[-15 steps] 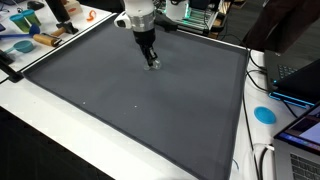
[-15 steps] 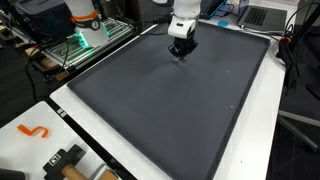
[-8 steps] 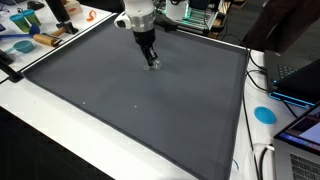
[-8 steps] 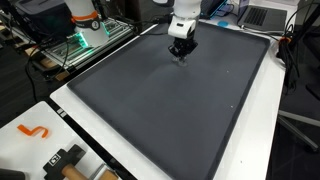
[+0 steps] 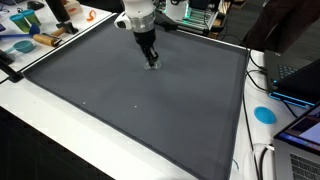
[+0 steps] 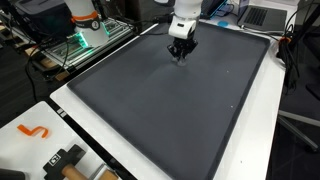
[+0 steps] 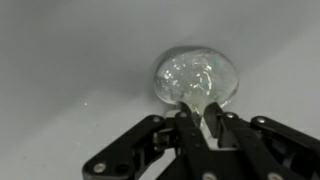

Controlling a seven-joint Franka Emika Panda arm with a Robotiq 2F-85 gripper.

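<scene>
In the wrist view a clear, glittery round blob (image 7: 195, 78) lies on the grey mat (image 7: 70, 60). My gripper (image 7: 203, 112) reaches in from below. Its black fingers (image 7: 222, 128) stand almost together, pinching a thin translucent tail of the blob's near edge. In both exterior views the gripper (image 5: 152, 63) (image 6: 180, 56) points straight down at the far part of the large dark mat (image 5: 150, 115) (image 6: 170, 115), its tips at the surface. The blob shows in an exterior view only as a small pale speck (image 5: 154, 66) under the tips.
The white table border (image 5: 60, 130) surrounds the mat. A blue disc (image 5: 264, 114) and a laptop (image 5: 296, 76) lie beside it, with tools (image 5: 30, 40) at a far corner. An orange hook (image 6: 35, 131), a black-and-wood tool (image 6: 65, 160) and a wire rack (image 6: 85, 40) flank the mat.
</scene>
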